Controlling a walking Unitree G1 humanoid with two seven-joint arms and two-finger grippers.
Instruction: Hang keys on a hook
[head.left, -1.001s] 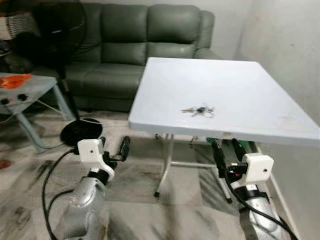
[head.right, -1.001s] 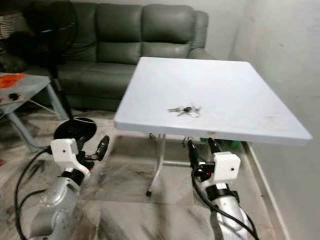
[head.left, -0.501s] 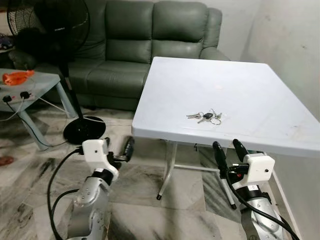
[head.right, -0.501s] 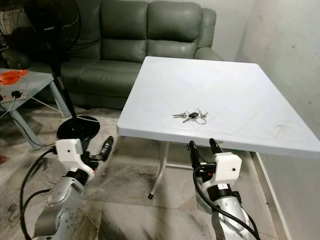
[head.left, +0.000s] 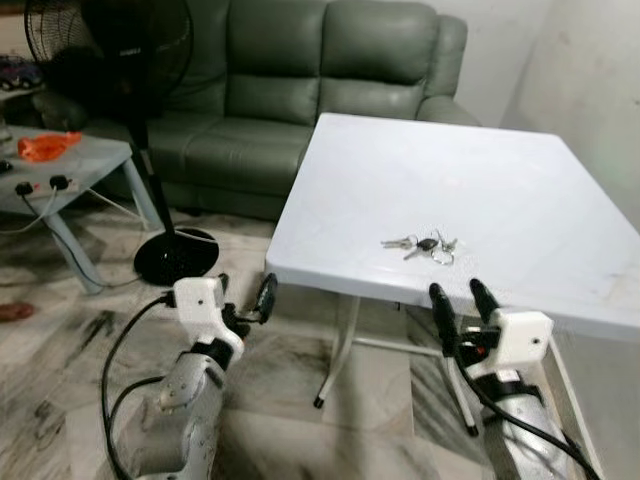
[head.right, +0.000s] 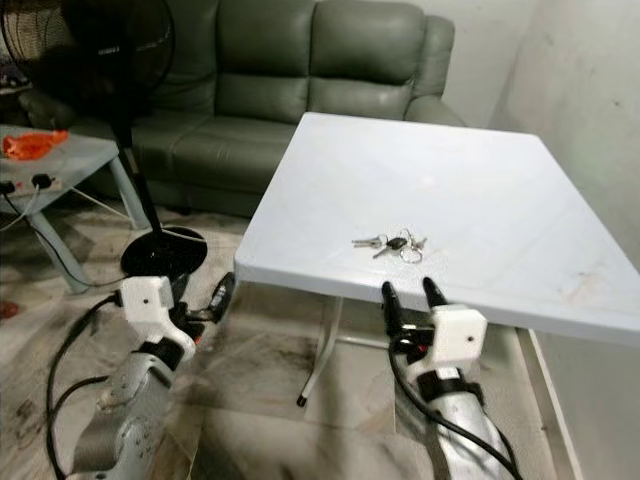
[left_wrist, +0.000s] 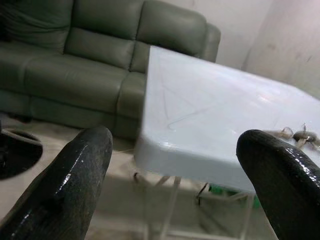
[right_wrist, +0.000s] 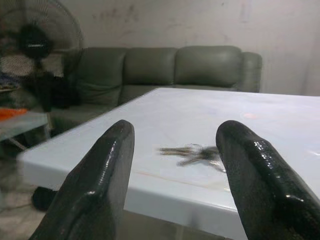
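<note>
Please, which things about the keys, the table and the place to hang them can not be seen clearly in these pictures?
- Keys: too small in the eye views, blurred in the right wrist view; their number cannot be counted.
- Hook: I cannot find one in any view.
- White table: its right corner is cut off by the left eye view's edge.
- Table legs: partly hidden behind the right gripper.
</note>
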